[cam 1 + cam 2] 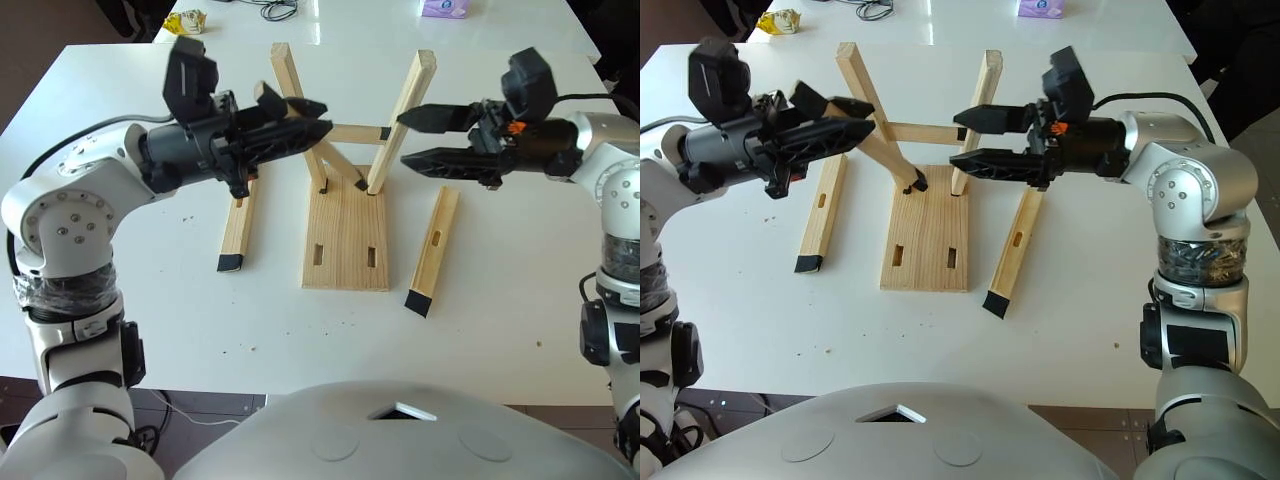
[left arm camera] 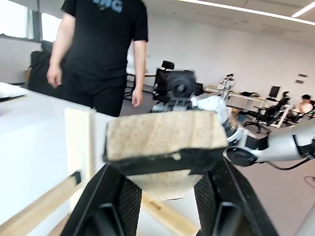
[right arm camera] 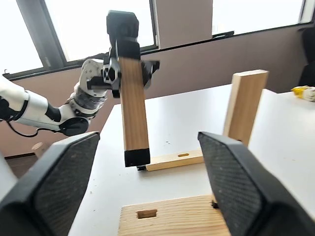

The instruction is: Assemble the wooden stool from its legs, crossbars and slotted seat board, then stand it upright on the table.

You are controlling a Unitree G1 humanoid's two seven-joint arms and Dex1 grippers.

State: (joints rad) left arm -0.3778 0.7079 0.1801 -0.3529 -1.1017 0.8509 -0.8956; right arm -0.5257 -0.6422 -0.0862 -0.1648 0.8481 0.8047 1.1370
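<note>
1. Lying flat near the middle of the white table [image 1: 520, 330], the slotted seat board [image 1: 345, 225] has its two empty slots toward its 6 o'clock end.
2. Two legs stand in the board's 12 o'clock end. The tilted leg [image 1: 288, 72] leans off toward 11 o'clock, and the second leg [image 1: 409, 95] leans toward 1 o'clock.
3. A thin crossbar [image 1: 352, 133] runs level between these two legs, roughly halfway up them.
4. The left gripper [image 1: 318, 116] sits on the 9 o'clock side of the standing frame and is clenched on a second, loose crossbar at about the height of the first. Its own wrist camera shows the wood wedged tight between both fingers [image 2: 115, 196].
5. The right gripper [image 1: 402, 139] sits on the 3 o'clock side, spread wide and grasping nothing. Its tips are just beside the second leg at crossbar height, one above the other. From its wrist camera the leg stands beyond the pads [image 3: 54, 187], with no contact to be seen.
6. One spare leg [image 1: 238, 225] lies on the table at 9 o'clock from the board, and the other spare leg [image 1: 436, 248] lies at 3 o'clock. Each is apart from the board, with its black tip toward 6 o'clock.
</note>
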